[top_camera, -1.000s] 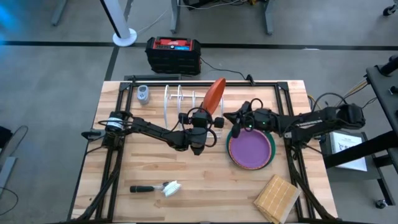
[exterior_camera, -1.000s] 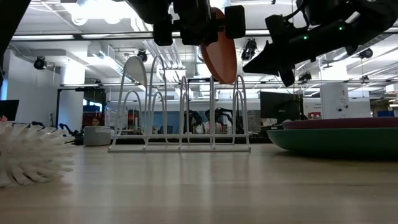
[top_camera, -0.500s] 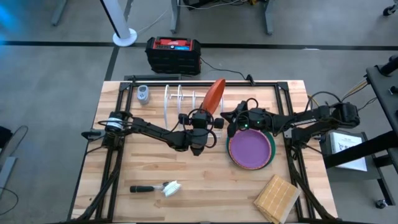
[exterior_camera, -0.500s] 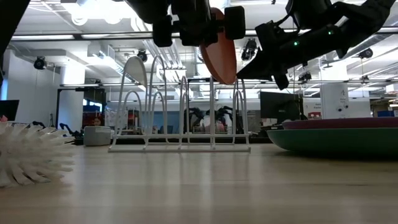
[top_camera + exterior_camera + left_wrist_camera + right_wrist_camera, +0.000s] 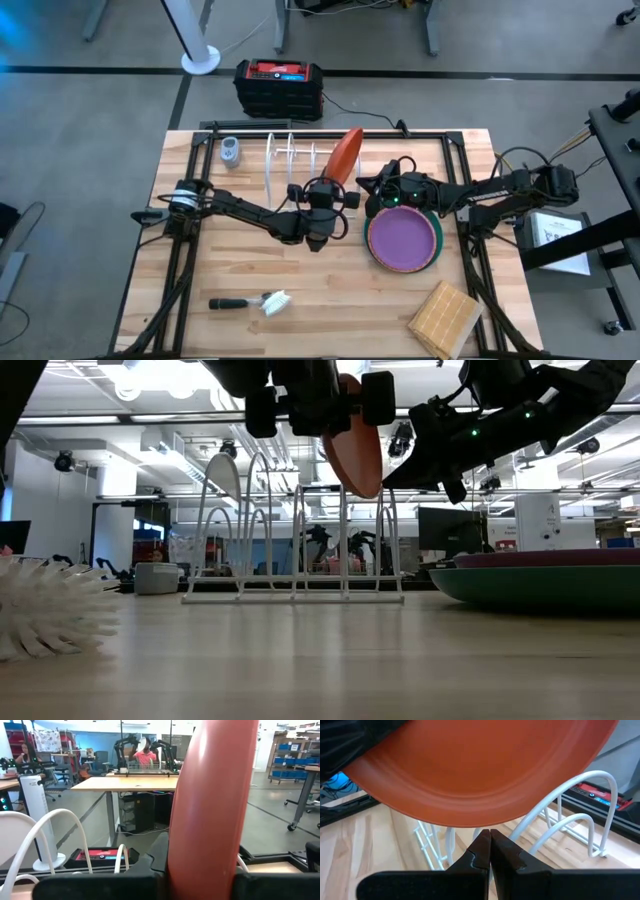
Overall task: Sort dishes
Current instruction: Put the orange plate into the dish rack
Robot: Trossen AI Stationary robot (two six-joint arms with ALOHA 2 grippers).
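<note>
Now the left gripper [image 5: 327,196] clamps the orange plate [image 5: 343,156]; right gripper [image 5: 489,851] closed.

In your left wrist view the orange plate [image 5: 212,805] runs off the frame above the left gripper [image 5: 200,882]; in the high view the teal-green plate [image 5: 436,237] lies mostly covered by the purple plate [image 5: 402,240].

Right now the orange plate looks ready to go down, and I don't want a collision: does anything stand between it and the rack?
Nothing visible blocks it. The left gripper holds the orange plate on edge above the white wire rack, and the wires under it hold no dish. The right gripper hangs shut close beside the plate, above the purple plate, not under it.
</note>
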